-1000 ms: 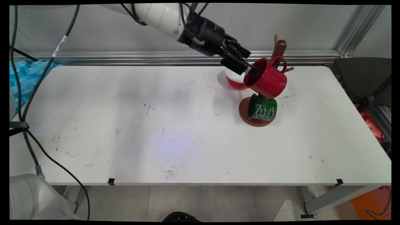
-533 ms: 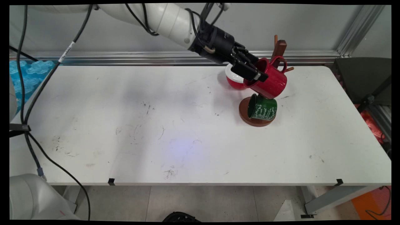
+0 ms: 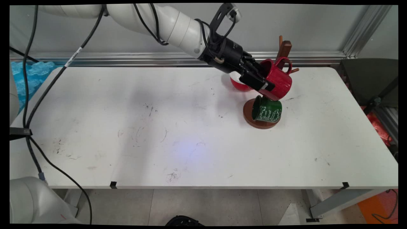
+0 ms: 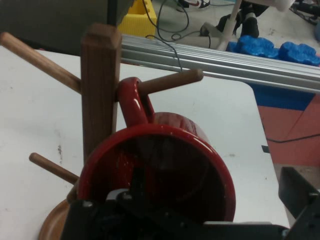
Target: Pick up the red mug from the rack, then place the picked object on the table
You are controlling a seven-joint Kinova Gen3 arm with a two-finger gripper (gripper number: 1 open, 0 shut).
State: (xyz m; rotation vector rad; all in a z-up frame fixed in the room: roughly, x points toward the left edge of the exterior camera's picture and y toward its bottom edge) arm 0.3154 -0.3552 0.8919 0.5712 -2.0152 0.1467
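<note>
White table [image 3: 127, 105] — red-and-white bowl [image 3: 237, 83] at far side, behind wooden mug tree [image 3: 284, 50].

A mug rack [image 3: 284, 51] stands on the desk [image 3: 159, 127] toward its far right part, with its base [image 3: 251, 119] nearest the camera. An upper mug [image 3: 276, 81] hangs by its handle on one of the rack's pegs [image 4: 170, 82], mouth turned left toward the arm. The tool [image 3: 259, 83] is at that mouth, one finger inside the rim, the other outside. A lower mug [image 3: 267, 110] hangs just under the upper one, above the base. A bowl [image 3: 237, 83] sits on the desk left of the rack, behind the tool.
</note>
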